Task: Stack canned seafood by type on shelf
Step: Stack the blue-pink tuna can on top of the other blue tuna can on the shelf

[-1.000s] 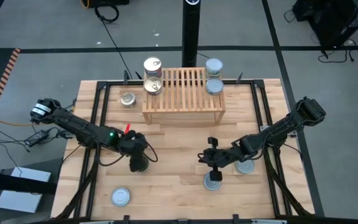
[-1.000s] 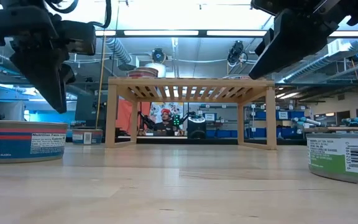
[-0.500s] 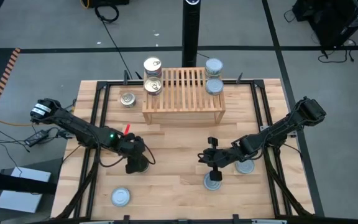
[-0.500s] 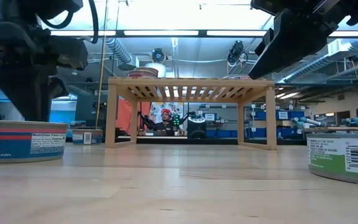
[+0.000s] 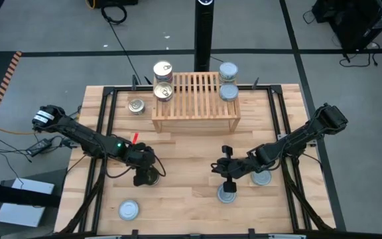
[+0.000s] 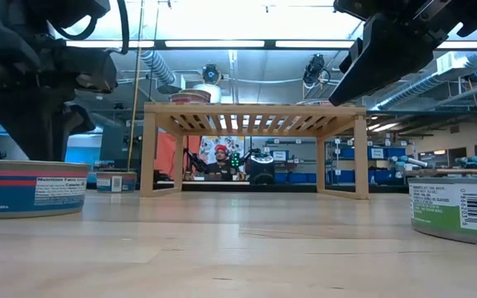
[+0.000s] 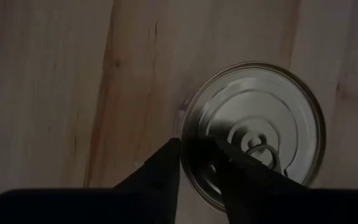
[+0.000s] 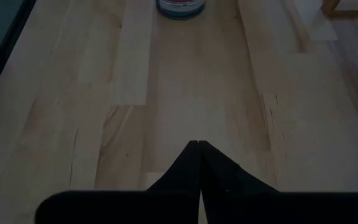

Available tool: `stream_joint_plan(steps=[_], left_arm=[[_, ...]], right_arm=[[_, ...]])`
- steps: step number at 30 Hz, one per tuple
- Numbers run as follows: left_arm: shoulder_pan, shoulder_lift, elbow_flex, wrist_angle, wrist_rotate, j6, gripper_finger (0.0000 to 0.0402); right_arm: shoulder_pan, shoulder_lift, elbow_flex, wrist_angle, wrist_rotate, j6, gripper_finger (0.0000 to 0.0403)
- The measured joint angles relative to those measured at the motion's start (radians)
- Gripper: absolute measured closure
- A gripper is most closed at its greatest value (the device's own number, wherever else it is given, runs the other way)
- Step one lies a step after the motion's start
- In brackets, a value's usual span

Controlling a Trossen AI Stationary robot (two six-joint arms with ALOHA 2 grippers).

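reaching down over the front-left part of the table (image 5: 191,149), the left gripper (image 7: 197,163) sits low on a tin (image 7: 253,127) with a silver ringed lid; in the left wrist view its two dark fingers (image 7: 160,171) stand slightly apart, one outside the tin's rim and one over the lid, so they straddle the rim rather than clamp the whole can. in the low view that tin (image 6: 25,188) shows a blue and red label with small white print too fine to read (only a "nutrition"-type panel shape shows).

the right gripper (image 5: 227,169) hangs above the table toward the front-right, its fingers (image 8: 197,168) pressed together with nothing between them. just below it in the high view lies a silver-lidded tin (image 5: 227,193), and another (image 5: 262,177) lies beside the right arm. a green-labelled can (image 6: 458,211) with a barcode stands at the right of the low view.

the shelf (image 5: 194,99) stands at the table's back edge, middle. gold-lidded tins (image 5: 162,79) are stacked at its back-left corner and blue-silver ones (image 5: 228,81) at its back-right corner. one gold tin (image 5: 136,105) rests on the table left of the shelf, and a pale tin (image 5: 129,210) lies near the front-left corner.
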Motion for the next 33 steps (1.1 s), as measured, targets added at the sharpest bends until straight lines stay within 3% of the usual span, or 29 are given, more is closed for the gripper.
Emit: stream_joint_plan(steps=[11,33], left_arm=[[0.017,0.001,0.013,0.01,0.002,0.073,0.0397],[0.013,0.002,0.198,-0.046,-0.274,0.267,0.0399]], right_arm=[[0.0,0.0,0.0,0.0,0.0,-0.001,0.0391],[0.0,0.0,0.0,-0.002,0.022,-0.023,0.0391]])
